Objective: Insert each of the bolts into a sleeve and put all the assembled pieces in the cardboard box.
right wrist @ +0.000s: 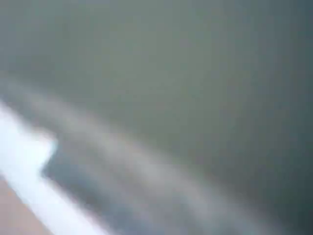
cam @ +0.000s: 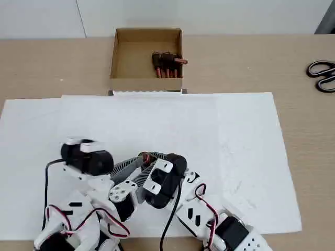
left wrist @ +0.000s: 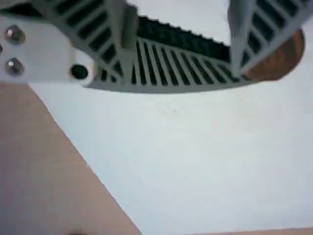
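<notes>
Resting inside the cardboard box (cam: 131, 60), against one side wall, were the assembled pieces (cam: 166, 64), one tip over the rim. The left arm (cam: 86, 157) and right arm (cam: 166, 180) sat folded together well apart from the box, across the paper sheet (cam: 235, 141) on the surface (cam: 52, 68). Jaws on either arm: open or closed could not be told.

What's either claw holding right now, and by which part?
Cannot be told: a brown piece sits by the left claw, but no grip is visible.
</notes>
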